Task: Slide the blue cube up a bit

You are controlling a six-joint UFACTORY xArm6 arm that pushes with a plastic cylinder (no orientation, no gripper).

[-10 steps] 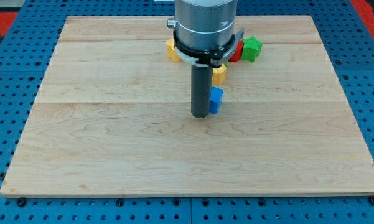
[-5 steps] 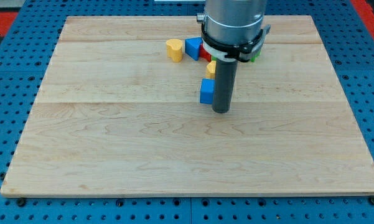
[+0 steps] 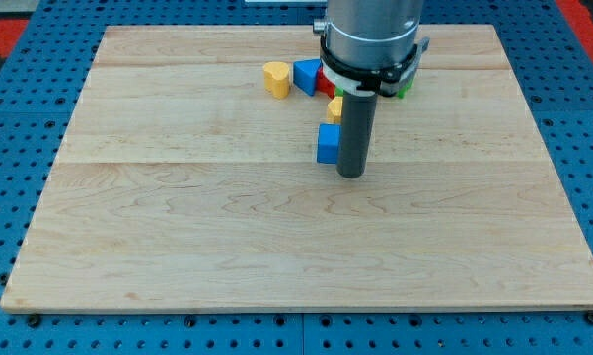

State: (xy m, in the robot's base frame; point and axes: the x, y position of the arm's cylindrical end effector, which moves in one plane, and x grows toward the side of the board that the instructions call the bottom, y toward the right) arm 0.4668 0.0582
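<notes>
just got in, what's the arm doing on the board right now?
My tip is down on the wooden board, right beside the blue cube, on the cube's right and slightly toward the view's bottom. The job is to nudge that cube up a bit. Just above it sit a yellow block, partly hidden by the rod, plus a yellow heart, another blue block and a red block near the top.

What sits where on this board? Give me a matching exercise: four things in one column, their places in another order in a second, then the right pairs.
Things:
1. blue cube
2. yellow heart block
3. blue triangular block
4. my tip

Places:
A. farthest toward the view's left in the cluster
B. just right of the blue cube, slightly lower
C. directly left of the rod
D. between the yellow heart block and the rod's collar

Pairs: 1-C, 2-A, 3-D, 4-B
</notes>
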